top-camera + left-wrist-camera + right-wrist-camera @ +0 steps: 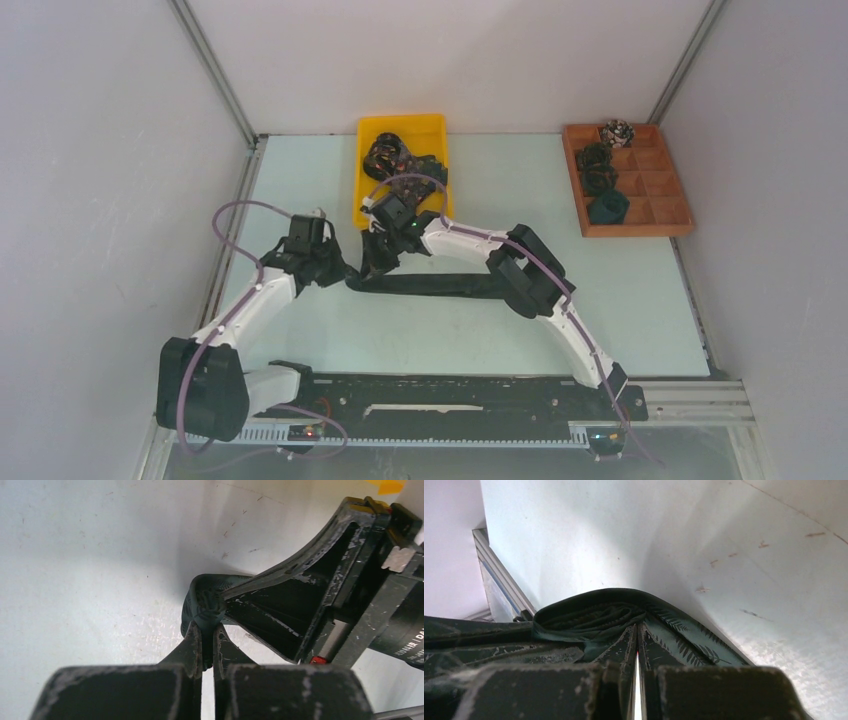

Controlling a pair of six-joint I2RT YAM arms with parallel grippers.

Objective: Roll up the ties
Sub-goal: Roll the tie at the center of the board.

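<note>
A dark green tie (440,284) with a fern pattern lies stretched across the middle of the table. Its left end is curled into a small roll where both grippers meet. My left gripper (346,272) is shut on that end; the pinched fabric (204,605) shows at its fingertips (196,636), with the other gripper (320,600) close behind. My right gripper (372,268) is shut on the same tie; the folded loop (594,615) bulges in front of its closed fingers (624,640). More patterned ties (400,165) lie in a yellow bin.
The yellow bin (436,124) stands at the back centre. A wooden compartment tray (655,180) at the back right holds three dark rolled ties (600,180) and one pale patterned roll (617,131). Metal frame posts stand at the table's back corners.
</note>
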